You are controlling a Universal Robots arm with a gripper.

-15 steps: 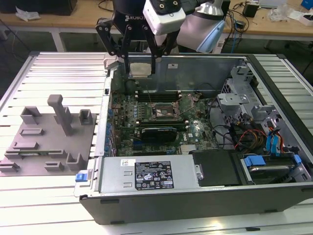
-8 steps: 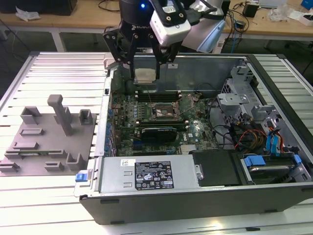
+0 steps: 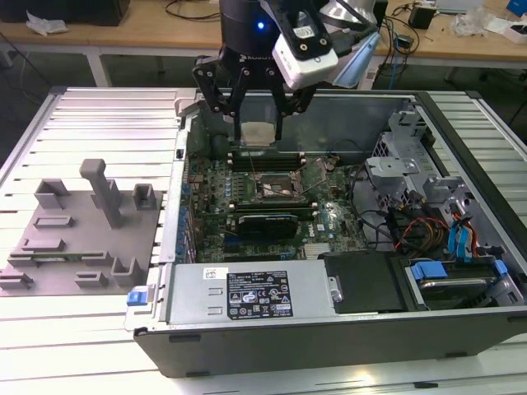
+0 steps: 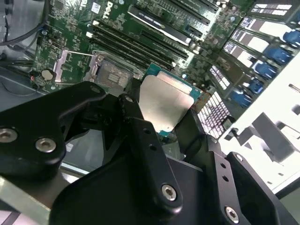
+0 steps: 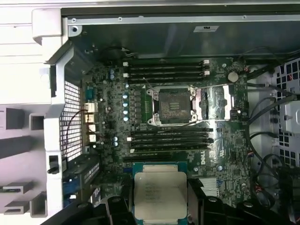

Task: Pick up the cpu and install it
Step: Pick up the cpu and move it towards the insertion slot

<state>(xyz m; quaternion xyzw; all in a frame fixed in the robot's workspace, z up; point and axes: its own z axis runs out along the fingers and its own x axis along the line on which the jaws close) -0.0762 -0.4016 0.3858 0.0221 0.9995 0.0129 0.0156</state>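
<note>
The cpu (image 3: 258, 132), a thin square chip with a pale silver top, hangs in the air above the far side of the open computer case. My gripper (image 3: 258, 137) is shut on it, one black finger on each side. In both wrist views the cpu (image 4: 164, 105) (image 5: 161, 196) lies flat between the fingers, silver face to the cameras. The open black socket (image 3: 276, 191) (image 5: 172, 105) (image 4: 111, 75) sits on the green motherboard below and nearer than the chip, with its metal bracket (image 5: 228, 99) swung back beside it.
Memory sticks (image 5: 164, 70) flank the socket on two sides. Cables and blue drive bays (image 3: 461, 243) fill the case on the exterior view's right. A power supply (image 3: 251, 292) lines the near wall. A grey fixture (image 3: 74, 239) lies outside the case on the exterior view's left.
</note>
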